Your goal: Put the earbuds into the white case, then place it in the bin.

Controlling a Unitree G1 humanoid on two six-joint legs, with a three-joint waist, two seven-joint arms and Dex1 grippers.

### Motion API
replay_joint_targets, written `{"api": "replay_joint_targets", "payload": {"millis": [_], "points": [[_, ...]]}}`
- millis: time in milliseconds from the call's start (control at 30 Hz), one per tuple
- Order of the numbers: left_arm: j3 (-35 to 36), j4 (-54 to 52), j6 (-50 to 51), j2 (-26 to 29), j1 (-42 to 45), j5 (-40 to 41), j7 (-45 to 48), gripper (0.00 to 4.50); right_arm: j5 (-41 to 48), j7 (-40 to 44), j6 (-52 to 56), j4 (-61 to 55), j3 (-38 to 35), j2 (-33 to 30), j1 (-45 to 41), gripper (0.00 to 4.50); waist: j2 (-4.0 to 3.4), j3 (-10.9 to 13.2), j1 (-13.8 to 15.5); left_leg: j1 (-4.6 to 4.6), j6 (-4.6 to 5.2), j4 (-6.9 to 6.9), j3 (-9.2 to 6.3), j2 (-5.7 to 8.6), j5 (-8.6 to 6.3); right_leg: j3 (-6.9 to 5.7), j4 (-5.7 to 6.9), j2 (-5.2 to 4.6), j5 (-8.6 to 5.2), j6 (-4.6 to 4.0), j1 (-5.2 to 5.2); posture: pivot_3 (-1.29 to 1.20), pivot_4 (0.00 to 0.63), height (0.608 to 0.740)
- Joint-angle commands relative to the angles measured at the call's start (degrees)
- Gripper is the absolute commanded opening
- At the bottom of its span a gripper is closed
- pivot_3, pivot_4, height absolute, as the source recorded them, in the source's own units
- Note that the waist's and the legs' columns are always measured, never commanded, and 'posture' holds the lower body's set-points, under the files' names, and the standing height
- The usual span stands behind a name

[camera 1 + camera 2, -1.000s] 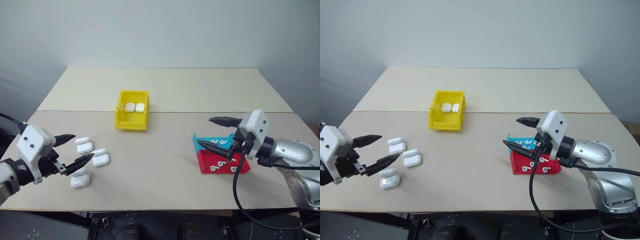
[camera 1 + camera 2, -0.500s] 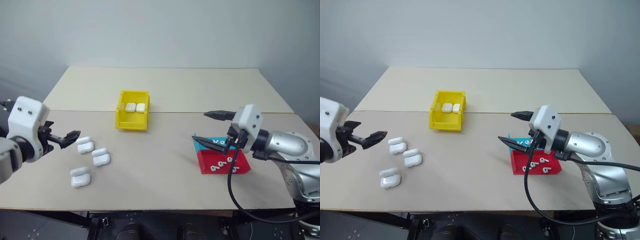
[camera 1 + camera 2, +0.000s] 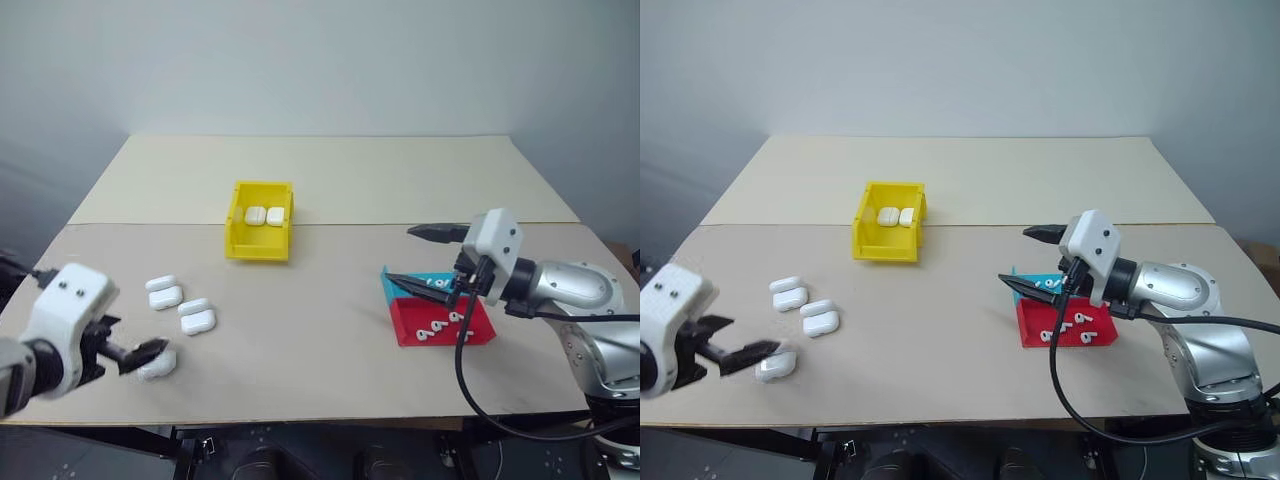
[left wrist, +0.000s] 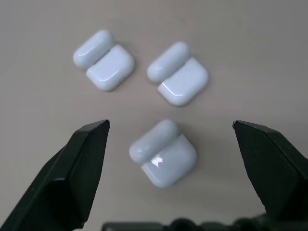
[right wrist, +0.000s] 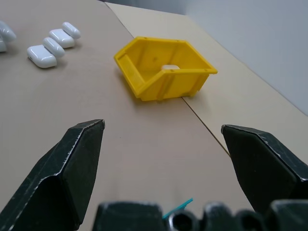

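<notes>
We count three open white cases (image 4: 163, 153) on the table, two in the bin (image 3: 260, 233), at least six earbuds (image 3: 440, 327). Both grippers, left (image 4: 171, 132) and right (image 3: 412, 257), are spread, empty.

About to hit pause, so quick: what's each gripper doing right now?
Left gripper: open, empty, above the white cases.
Right gripper: open, empty, above the red tray.

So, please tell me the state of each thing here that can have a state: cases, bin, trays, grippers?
left gripper: open, jaws well above the nearest case, not touching it
right gripper: open, empty, above the trays
three white cases on the table: lids open
yellow bin: upright, two cases inside
red tray: holds earbuds
teal tray: mostly hidden, holds earbuds
</notes>
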State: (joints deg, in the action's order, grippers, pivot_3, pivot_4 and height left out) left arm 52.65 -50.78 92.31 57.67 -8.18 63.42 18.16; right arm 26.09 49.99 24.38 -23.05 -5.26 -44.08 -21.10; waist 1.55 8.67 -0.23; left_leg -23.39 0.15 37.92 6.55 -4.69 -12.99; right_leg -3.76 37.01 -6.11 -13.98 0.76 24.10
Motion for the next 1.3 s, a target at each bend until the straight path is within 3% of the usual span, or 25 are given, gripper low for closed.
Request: {"api": "replay_joint_targets", "payload": {"millis": [33,133,233,333,467,733,1033,1300], "points": [[7.23,-5.91,0.19,-5.04,-6.81,7.84,-7.54,4.48,1.18,0.83,0.29,-0.79,-0.93,-0.62,-0.82,4.50,0.00,0.00,0.07,0.02,0.00,-0.01,0.01,0.01,0.00,0.02,0.00,-0.01,0.00,-0.01,-0.01,0.00,0.150,0.740],[9.76,-8.64,0.19,-9.94,-11.58,9.83,-13.76,4.48,1.19,1.55,0.88,0.26,-0.23,-0.69,-2.24,4.50,0.02,0.00,0.02,0.04,0.01,-0.04,0.01,0.02,-0.01,0.09,-0.01,-0.02,0.00,-0.01,-0.01,0.00,0.150,0.740],[12.83,-7.77,-0.23,-9.98,-15.42,10.39,-15.11,4.48,0.83,2.13,1.32,1.42,0.40,-0.57,-3.43,4.50,0.03,-0.02,0.15,0.18,0.00,-0.04,-0.02,0.02,0.01,0.03,0.04,0.01,-0.01,-0.09,-0.10,0.00,0.150,0.740],[14.26,-5.40,-1.10,-7.94,-19.65,6.41,-14.14,3.94,0.85,2.04,1.86,1.53,1.03,0.06,-4.09,4.50,0.03,-0.02,0.32,0.20,0.00,-0.04,-0.01,0.02,0.00,0.03,0.01,0.01,-0.02,-0.11,-0.12,0.00,0.150,0.740],[12.40,-3.09,-5.67,-6.89,-24.68,-1.84,-11.68,2.70,1.27,1.47,2.38,0.34,1.17,0.72,-3.55,4.50,0.03,-0.02,0.42,0.10,0.01,-0.07,0.04,0.04,-0.01,0.05,-0.02,0.01,-0.03,-0.13,-0.01,0.00,0.150,0.740],[-1.10,5.80,-23.97,-0.92,-29.55,-20.13,0.14,0.02,1.24,-1.44,3.54,-2.31,0.66,2.50,-2.10,4.50,0.02,-0.03,0.75,0.09,0.00,-0.07,0.17,0.03,-0.02,-0.01,-0.02,0.00,-0.05,-0.17,0.02,0.00,0.150,0.740],[-20.28,23.12,-41.91,8.50,-21.84,-36.68,11.05,0.02,2.09,-4.04,5.18,-5.66,-0.70,2.84,-0.52,4.50,0.01,-0.03,0.79,-0.01,-0.01,-0.11,0.34,0.01,-0.03,-0.09,-0.04,0.00,-0.06,-0.18,0.10,0.00,0.150,0.740],[-29.85,29.67,-48.65,8.26,-11.73,-42.75,15.57,0.02,2.84,-6.50,6.48,-7.95,-0.75,3.30,0.60,4.50,0.02,-0.03,0.72,-0.13,0.00,-0.13,0.38,-0.02,-0.04,-0.12,-0.05,0.01,-0.06,-0.18,0.19,0.00,0.150,0.740]]}}
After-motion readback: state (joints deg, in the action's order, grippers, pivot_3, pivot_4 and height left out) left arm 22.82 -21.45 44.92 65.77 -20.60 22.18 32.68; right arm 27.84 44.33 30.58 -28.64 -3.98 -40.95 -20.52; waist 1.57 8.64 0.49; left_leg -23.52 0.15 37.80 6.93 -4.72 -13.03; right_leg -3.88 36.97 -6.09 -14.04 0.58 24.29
